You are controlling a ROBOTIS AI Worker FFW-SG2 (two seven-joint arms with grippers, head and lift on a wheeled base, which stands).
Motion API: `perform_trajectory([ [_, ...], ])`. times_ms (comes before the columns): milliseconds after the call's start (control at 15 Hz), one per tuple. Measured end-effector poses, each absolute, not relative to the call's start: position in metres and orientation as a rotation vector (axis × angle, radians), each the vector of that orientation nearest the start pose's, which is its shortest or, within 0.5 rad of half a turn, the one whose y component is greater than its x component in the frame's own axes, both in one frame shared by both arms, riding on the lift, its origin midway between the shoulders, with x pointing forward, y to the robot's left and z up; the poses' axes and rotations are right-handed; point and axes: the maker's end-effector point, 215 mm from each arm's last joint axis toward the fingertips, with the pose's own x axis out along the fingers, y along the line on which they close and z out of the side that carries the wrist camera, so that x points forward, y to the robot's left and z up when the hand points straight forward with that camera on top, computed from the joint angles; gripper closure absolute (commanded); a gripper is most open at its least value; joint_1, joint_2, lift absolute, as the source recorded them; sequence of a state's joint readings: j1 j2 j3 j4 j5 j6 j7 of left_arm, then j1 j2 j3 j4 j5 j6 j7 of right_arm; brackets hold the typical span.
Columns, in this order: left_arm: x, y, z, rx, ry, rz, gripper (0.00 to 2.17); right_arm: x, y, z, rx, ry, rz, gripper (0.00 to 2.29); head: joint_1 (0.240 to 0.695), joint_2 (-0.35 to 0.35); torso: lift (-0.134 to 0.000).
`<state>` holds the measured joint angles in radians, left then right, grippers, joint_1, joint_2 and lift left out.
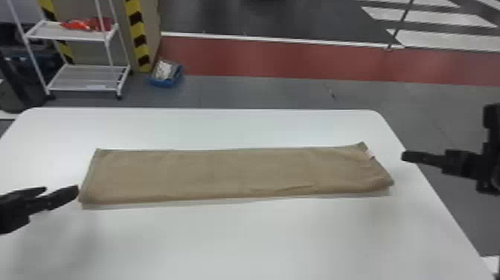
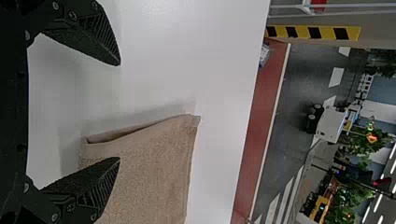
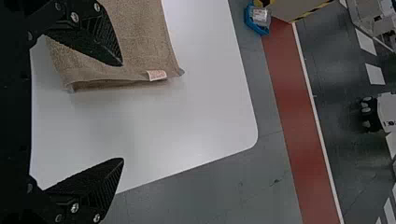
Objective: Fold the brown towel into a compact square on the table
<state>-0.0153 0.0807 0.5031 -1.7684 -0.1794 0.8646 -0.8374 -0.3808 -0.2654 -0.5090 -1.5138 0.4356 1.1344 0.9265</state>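
The towel (image 1: pixel 230 173) is lying on the bench (image 1: pixel 253 238), its long axis running between the left end effector (image 2: pixel 119 111) and right end effector (image 3: pixel 123 112); both are holding their fingers spread, the left hovering nearer the towel.

There is one towel (image 1: pixel 238 173), one label (image 3: pixel 157 75), one table (image 1: pixel 238 238), one rack (image 1: pixel 35 63), two shelves (image 1: pixel 87 76), one blue basket (image 1: pixel 160 82). Also one left gripper (image 1: pixel 61 188), one right gripper (image 1: pixel 405 156), together four fingers (image 2: pixel 88 179).
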Motion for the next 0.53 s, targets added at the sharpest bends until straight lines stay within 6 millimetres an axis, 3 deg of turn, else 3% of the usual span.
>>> perform_trajectory([
  [533,0.4905,0.3830,-0.4416,-0.204,0.619,-0.215,0.19,0.5404,-0.4977,-0.3872,0.228,0.764,0.021,0.18,0.695,-0.122,-0.124],
])
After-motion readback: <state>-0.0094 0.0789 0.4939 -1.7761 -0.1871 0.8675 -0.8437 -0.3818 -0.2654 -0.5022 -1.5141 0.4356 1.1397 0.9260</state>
